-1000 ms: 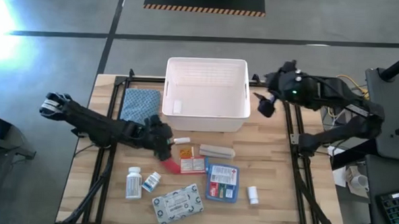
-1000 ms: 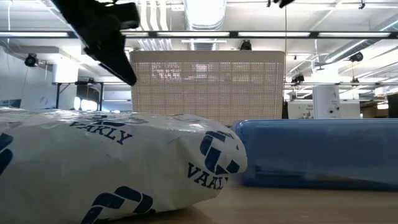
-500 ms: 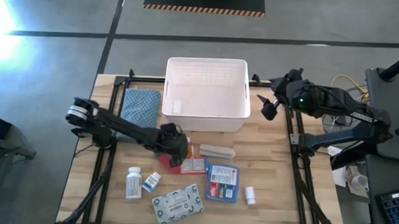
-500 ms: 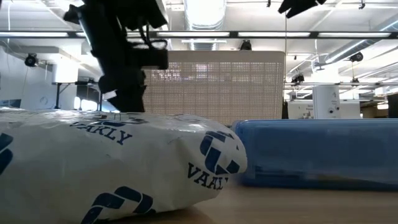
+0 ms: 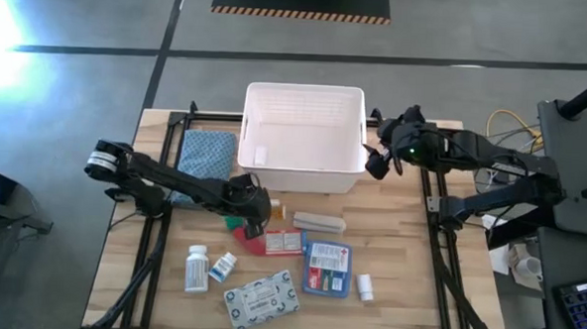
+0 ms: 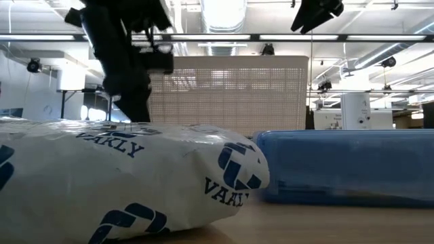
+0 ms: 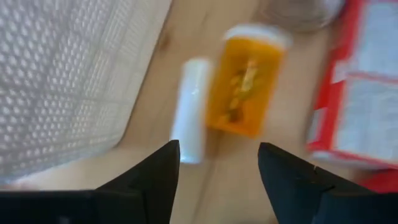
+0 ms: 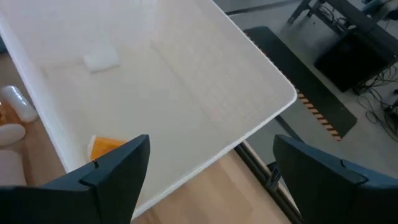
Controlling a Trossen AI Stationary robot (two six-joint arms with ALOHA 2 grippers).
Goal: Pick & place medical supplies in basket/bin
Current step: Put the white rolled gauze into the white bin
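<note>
The supplies lie on the table in front of the white bin [image 5: 303, 130]: white pill bottles [image 5: 197, 269], a red-white packet [image 5: 282, 243], a blue-red packet [image 5: 327, 268], a beige bar [image 5: 319, 222] and a patterned flat pack [image 5: 260, 300]. My left gripper [image 5: 259, 213] is open and hovers low over an orange pill bottle [image 7: 245, 87] and a small white tube [image 7: 189, 112] beside the bin's near wall [image 7: 62, 81]. My right gripper [image 5: 378, 160] is open above the bin's right rim [image 8: 261, 112]. A small white piece [image 8: 99, 59] lies on the bin's floor.
A blue-grey folded cloth [image 5: 207, 153] lies left of the bin. In the low view the flat pack [image 6: 135, 176] and the blue packet [image 6: 346, 166] fill the foreground, with the bin [image 6: 227, 91] behind. Bare wood shows along the table's right side [image 5: 399, 248].
My left gripper has moved toward the table's right and come down over the supplies by the bin's near wall, staying open. My right gripper has moved toward the table's left, closer to the bin's right rim.
</note>
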